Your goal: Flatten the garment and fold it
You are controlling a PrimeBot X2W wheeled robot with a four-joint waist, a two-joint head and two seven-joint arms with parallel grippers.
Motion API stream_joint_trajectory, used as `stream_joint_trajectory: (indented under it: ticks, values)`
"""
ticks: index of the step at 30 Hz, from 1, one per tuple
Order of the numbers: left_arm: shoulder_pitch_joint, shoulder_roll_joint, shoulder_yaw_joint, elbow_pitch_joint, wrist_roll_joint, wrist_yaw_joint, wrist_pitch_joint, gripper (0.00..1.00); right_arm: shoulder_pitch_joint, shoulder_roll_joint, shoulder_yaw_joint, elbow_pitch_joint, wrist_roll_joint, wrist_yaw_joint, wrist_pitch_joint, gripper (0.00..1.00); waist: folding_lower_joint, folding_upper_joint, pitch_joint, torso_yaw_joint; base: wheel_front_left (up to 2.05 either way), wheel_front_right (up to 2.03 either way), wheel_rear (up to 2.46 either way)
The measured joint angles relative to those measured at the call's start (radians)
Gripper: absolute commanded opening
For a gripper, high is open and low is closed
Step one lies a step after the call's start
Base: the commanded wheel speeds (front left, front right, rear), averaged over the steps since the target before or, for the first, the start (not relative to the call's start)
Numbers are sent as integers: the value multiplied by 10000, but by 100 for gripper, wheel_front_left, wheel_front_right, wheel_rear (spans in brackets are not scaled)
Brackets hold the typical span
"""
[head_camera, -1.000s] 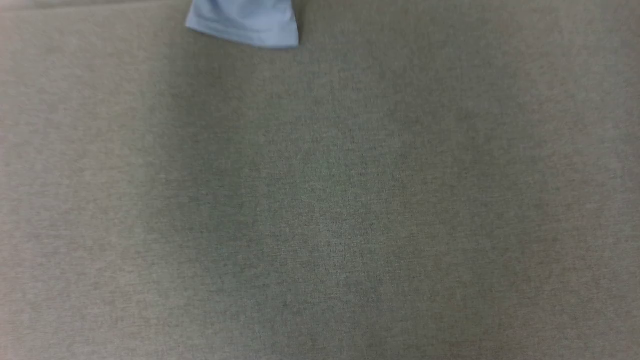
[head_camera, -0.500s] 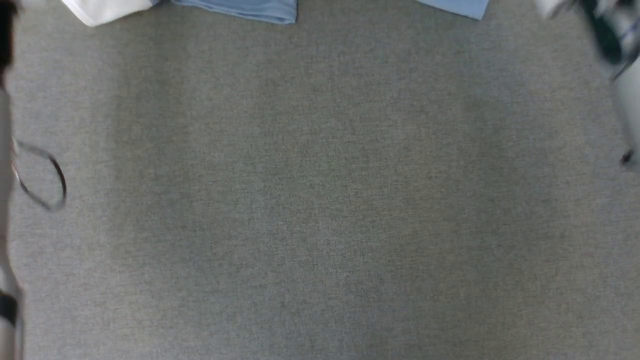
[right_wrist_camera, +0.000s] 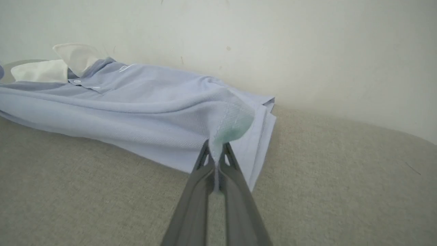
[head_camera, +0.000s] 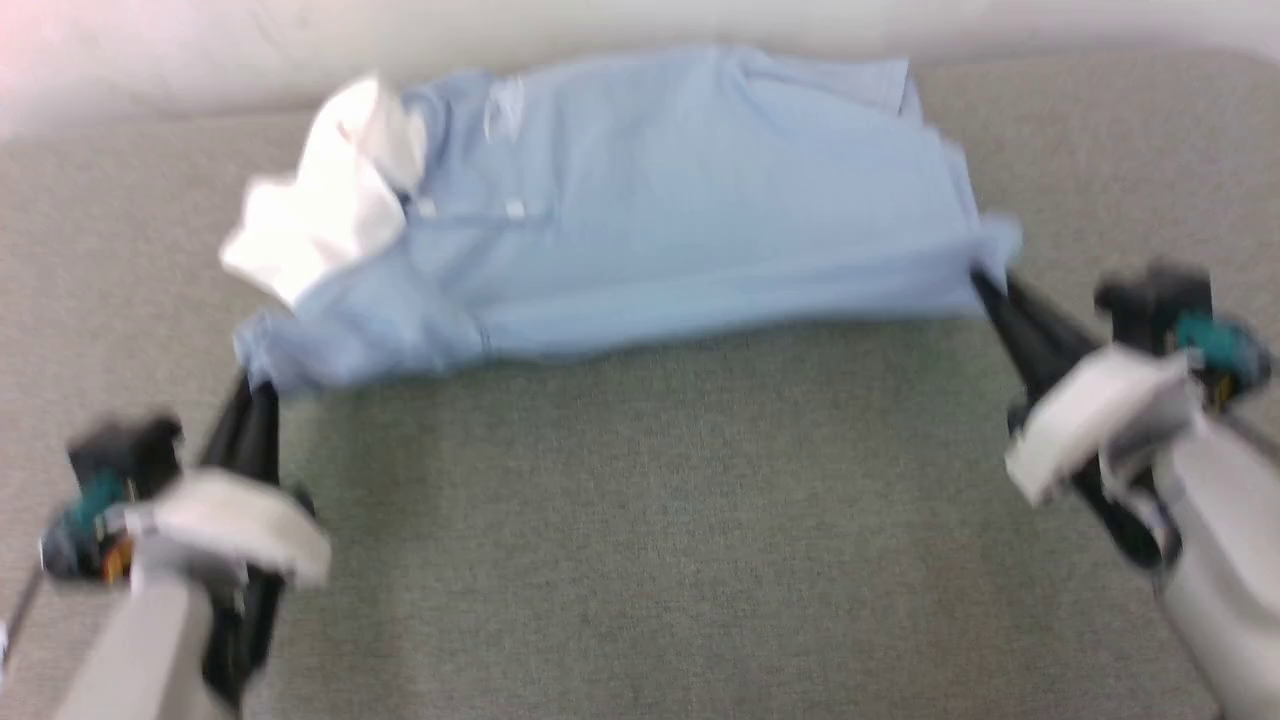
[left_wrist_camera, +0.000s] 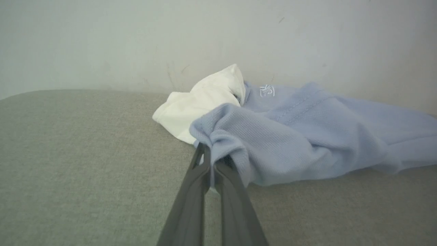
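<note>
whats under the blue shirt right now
The shirt lies on the grey fabric surface, its near corners pinched by the left gripper and the right gripper. Anything beneath its middle is covered.

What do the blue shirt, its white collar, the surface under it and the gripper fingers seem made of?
Shirt: light blue matte knit, likely cotton piqué; a fine waffle texture shows.
Collar: white, smoother fabric, perhaps rib knit; unclear.
Surface: grey-green heathered woven cloth, matte, like upholstery.
Fingers: dark grey, smooth, slight sheen; plastic or rubber, cannot tell which.
</note>
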Motion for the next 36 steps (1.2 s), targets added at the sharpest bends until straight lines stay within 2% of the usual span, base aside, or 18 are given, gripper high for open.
stream_joint_trajectory:
  ticks: [7,13,18,22,25,27,31,36]
  values:
    - [3545,224,159,-3333,-125,1423,1112,0,3344,-40,-1676,-2405,-568,2,1114,0,-1,0,-1041,111,0,0,0]
    - [5751,328,401,-5628,-228,2512,1960,0,5788,644,-3246,-4671,-1515,2,2295,0,0,0,-1665,190,0,0,0]
    - [6909,405,426,-6713,-493,2976,2719,0,7279,1365,-4255,-5879,-2144,4,2982,0,2,0,-1818,293,0,0,0]
    - [7389,454,431,-7321,-685,3206,3227,0,8037,1810,-4926,-6341,-2393,6,3273,0,2,1,-1766,348,0,0,0]
    - [7273,558,454,-7542,-752,3185,3312,0,8084,2048,-5137,-6404,-2433,8,3411,0,3,0,-1667,363,0,0,0]
    - [6828,667,456,-7440,-752,2997,3310,0,7929,2119,-5181,-6297,-2447,6,3476,0,3,0,-1592,363,0,0,0]
    - [5205,844,349,-6627,-821,2334,3312,0,6969,2142,-5085,-5697,-2433,4,3758,0,4,0,-1420,334,0,0,0]
    - [2894,863,134,-4790,-909,1398,3072,0,5155,2048,-4706,-4460,-2424,2,3944,0,5,0,-1059,247,0,0,0]
